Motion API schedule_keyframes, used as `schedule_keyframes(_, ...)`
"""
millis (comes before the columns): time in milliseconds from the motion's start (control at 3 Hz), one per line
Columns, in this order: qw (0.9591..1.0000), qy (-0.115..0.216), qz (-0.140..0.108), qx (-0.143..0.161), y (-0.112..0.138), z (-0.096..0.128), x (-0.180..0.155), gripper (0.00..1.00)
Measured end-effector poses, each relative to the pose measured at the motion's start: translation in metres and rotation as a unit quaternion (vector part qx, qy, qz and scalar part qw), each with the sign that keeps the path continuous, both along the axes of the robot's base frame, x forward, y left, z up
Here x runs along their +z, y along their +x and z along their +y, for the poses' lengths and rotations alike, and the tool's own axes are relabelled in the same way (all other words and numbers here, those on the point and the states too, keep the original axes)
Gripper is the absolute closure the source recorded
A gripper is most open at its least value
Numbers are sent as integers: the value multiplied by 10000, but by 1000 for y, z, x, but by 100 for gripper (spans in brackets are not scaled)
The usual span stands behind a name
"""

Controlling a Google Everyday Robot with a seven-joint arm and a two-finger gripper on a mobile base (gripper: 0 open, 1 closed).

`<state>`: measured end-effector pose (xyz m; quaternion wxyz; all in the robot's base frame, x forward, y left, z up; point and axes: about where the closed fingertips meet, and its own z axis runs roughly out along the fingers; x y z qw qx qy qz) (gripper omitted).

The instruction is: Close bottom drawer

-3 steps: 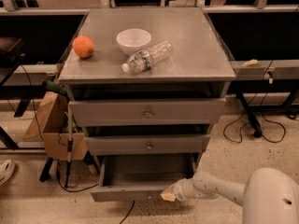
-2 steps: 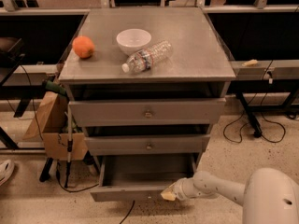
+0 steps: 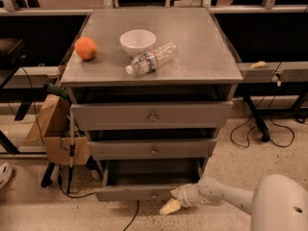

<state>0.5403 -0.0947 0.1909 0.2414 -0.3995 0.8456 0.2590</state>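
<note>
Fingertips [image 3: 168, 208] show cream, spread apart with nothing between them. The gripper [image 3: 169, 206] sits at the lower centre of the frame, just at the right end of the bottom drawer [image 3: 127, 193]. I cannot tell whether it touches the front. The white arm [image 3: 226, 197] reaches in from the lower right.

That drawer stands pulled well out of the grey cabinet [image 3: 226, 88], low in the frame and close to the floor [image 3: 269, 167]. It looks like stiff sheet metal that should slide without flexing. What can be seen of its cavity shows nothing inside, so it is probably light. The front is smooth, so a tip could slip sideways. A grasp seems unneeded: a flat push on the front, nearer the small knob [image 3: 154, 194] than the corner, should keep the drawer from skewing on its runners.

Above it the top drawer [image 3: 120, 115] and the middle drawer [image 3: 120, 149] also stand slightly proud of the frame.

On the cabinet's level top, a jolt could roll the water bottle [image 3: 151, 58], which lies on its side right of the white bowl [image 3: 137, 41], and the orange [image 3: 86, 47] at the left.

Around it are a speckled floor, a cardboard box [image 3: 50, 129] at the left and black cables [image 3: 269, 129] at the right.
</note>
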Motion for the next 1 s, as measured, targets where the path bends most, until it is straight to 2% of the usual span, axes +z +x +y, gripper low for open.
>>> schedule_keyframes(333,10000,1,0,2,-5,1,0,0)
schedule_keyframes(667,10000,33,-54,67,-4,7,4,19)
schedule_keyframes(1000,9998,40,-124,132,4,11,8,42)
